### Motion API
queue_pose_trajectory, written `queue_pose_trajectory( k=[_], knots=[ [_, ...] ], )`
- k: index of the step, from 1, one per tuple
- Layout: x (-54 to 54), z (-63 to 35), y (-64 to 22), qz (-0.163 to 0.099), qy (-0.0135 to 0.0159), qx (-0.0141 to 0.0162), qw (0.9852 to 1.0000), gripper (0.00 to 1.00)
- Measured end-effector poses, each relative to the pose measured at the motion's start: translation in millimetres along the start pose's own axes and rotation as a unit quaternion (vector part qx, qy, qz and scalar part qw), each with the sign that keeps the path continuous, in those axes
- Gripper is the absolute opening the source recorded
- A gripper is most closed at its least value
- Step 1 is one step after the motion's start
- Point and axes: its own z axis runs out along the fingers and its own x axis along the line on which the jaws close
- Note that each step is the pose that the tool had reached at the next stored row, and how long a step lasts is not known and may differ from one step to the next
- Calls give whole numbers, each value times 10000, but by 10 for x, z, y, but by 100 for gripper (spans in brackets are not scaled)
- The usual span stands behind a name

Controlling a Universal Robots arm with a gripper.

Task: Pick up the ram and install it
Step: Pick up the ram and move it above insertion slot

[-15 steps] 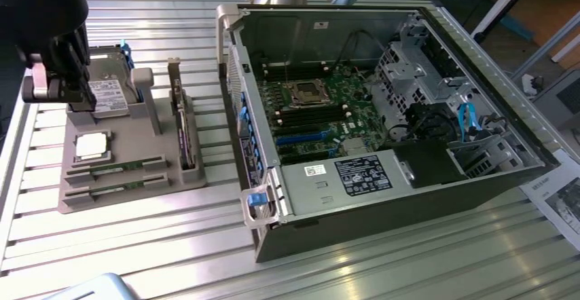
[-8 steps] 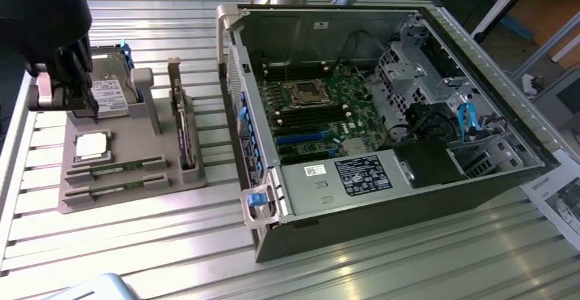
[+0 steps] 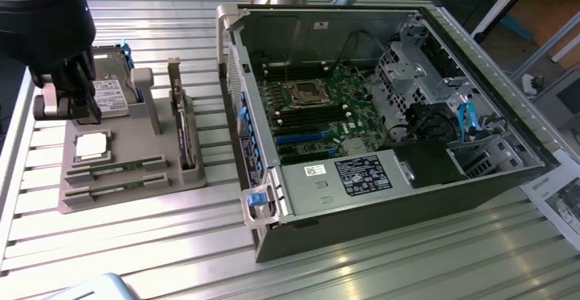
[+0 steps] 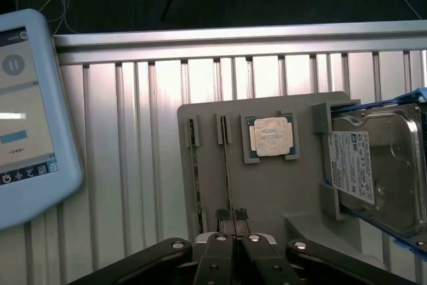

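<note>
Two green ram sticks (image 3: 116, 170) (image 3: 116, 190) lie in slots along the near edge of a grey holder tray (image 3: 136, 140), which sits on the slatted table at the exterior view's left. My black gripper (image 3: 73, 110) hangs above the tray's far-left corner, beside the hard drive. In the wrist view the ram sticks (image 4: 195, 178) (image 4: 227, 165) appear edge-on. The gripper (image 4: 232, 223) is shut with nothing between its fingers, just short of the end of one stick and apart from it.
On the tray also sit a silver processor chip (image 3: 92, 145), a hard drive (image 3: 111, 89) and a dark expansion card (image 3: 186, 134). The open computer case (image 3: 363, 198) with its motherboard (image 3: 313, 120) lies to the exterior view's right. A blue-framed tablet (image 4: 30, 111) rests near the tray.
</note>
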Motion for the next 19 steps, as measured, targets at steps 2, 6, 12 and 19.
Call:
queue_pose_trajectory(
  k=[2, 6, 12, 19],
  knots=[
    [5, 23, -1, 0, 0, 0, 10000, 10],
    [16, 71, -4, 0, 0, 0, 10000, 10],
    [30, 143, -7, 0, 0, 0, 10000, 10],
    [39, 206, -11, 0, 0, 0, 10000, 10]
  ],
)
